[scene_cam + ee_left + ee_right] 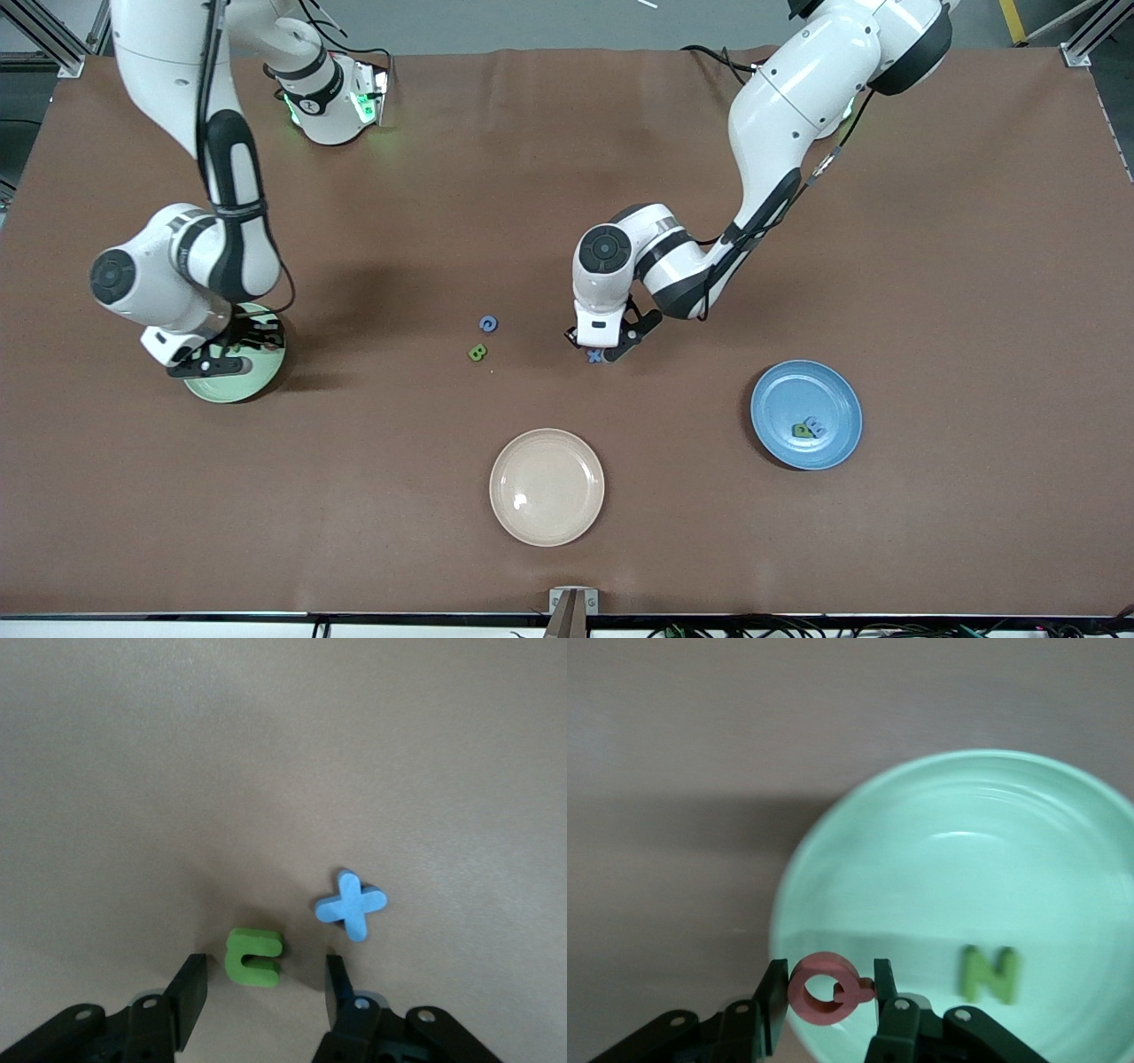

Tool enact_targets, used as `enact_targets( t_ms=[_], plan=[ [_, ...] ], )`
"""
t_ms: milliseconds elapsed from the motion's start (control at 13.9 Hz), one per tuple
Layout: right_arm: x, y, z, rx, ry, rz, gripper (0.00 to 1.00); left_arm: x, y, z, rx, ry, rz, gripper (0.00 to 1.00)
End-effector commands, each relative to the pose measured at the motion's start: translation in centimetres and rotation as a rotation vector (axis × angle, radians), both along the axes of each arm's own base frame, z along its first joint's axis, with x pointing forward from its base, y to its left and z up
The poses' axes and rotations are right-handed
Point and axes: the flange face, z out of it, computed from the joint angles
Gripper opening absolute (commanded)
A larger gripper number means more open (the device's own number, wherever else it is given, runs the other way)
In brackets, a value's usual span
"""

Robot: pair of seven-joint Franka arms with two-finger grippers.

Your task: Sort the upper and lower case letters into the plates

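- Overall, the worktop [567, 177] is covered in a brown matte sheet, with grey floor and metal framing showing past its edges.
- The pale green plate [257, 383] lies toward the right arm's end, partly hidden under the right gripper [824, 992]; a green N [990, 973] rests in it.
- The right gripper's jaws are clamped on a pink letter [827, 988] over the green plate's rim.
- The blue plate [780, 399] lies toward the left arm's end and holds a green piece [802, 431] touching a blue piece [816, 428], both too small to read.
- The cream plate [547, 486] sits nearest the front camera, between the other two.
- The left gripper [266, 979] is low over the worktop, jaws apart on either side of a green letter [254, 957], not touching it; a blue X [351, 904] lies just beside.
- A blue letter [488, 324] and a green B [477, 353] lie near the middle, close together.
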Motion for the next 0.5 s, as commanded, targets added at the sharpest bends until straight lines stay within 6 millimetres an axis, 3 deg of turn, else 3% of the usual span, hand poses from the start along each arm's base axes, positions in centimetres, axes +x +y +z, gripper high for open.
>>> enact_targets(
  t_ms=[0,216,431],
  plan=[
    [-0.6,-4.2,-0.6,0.020,-0.002,0.032,0.28,-0.3,0.1,-0.2,0.006,-0.003,-0.001,0.60],
    [-1.0,-4.8,-1.2,0.015,0.010,0.023,0.29,0.3,0.7,-0.2,0.009,-0.004,0.004,0.43],
    [-1.2,-4.0,-1.8,0.016,0.021,0.019,0.29,0.8,1.0,0.2,0.009,-0.009,0.009,0.11]
  ],
)
